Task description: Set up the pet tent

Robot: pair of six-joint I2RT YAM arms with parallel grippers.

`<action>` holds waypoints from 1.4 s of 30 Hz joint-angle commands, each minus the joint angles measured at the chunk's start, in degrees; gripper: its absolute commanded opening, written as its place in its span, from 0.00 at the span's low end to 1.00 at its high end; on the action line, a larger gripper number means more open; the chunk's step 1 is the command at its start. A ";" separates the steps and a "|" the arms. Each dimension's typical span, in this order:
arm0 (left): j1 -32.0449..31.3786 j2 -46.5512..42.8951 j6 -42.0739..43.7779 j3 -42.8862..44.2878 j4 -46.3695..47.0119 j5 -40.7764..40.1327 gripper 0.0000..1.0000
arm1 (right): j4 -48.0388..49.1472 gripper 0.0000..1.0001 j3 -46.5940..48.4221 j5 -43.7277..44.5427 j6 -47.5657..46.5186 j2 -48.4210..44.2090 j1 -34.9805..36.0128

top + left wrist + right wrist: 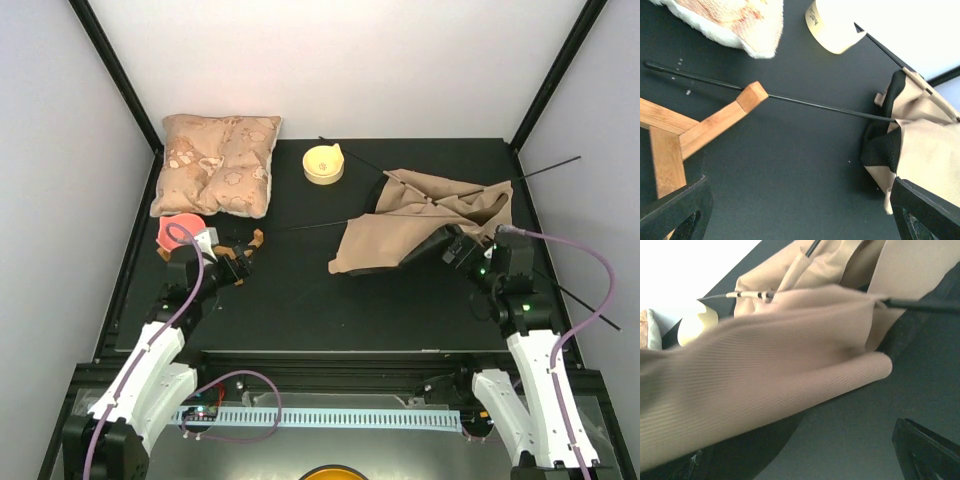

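Note:
The pet tent (415, 222) lies collapsed at the right of the table, tan canvas crumpled over its black floor. Thin black poles (330, 222) stick out to the left, back and right. In the left wrist view one pole (815, 102) runs across the mat into the tent (927, 145). My left gripper (240, 264) stands open by a wooden frame, well left of the tent, its fingers (927, 210) wide apart. My right gripper (455, 248) is open at the tent's near right edge. A tan fold (790, 370) hangs just ahead of its fingers (927, 452), gripped by neither.
A beige patterned pillow (215, 165) lies at the back left. A pale yellow cup (323, 163) stands at the back middle. A pink object (180, 230) and a wooden frame (670, 135) sit by my left gripper. Black frame posts line both sides.

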 commanded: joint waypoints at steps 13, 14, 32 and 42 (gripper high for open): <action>0.02 9.77 2.00 2.78 4.81 13.79 0.99 | -20.19 1.00 36.80 19.65 -11.63 12.57 0.21; -0.07 10.40 2.52 3.23 4.99 14.82 0.99 | -20.22 1.00 38.50 19.26 -12.66 12.85 0.26; -14.58 19.72 13.03 12.22 3.93 13.19 0.99 | -4.50 1.00 27.50 -11.46 -20.86 33.94 12.58; -20.64 21.96 27.85 17.44 5.23 -2.40 0.99 | -2.21 0.87 19.92 8.50 -0.04 36.46 17.52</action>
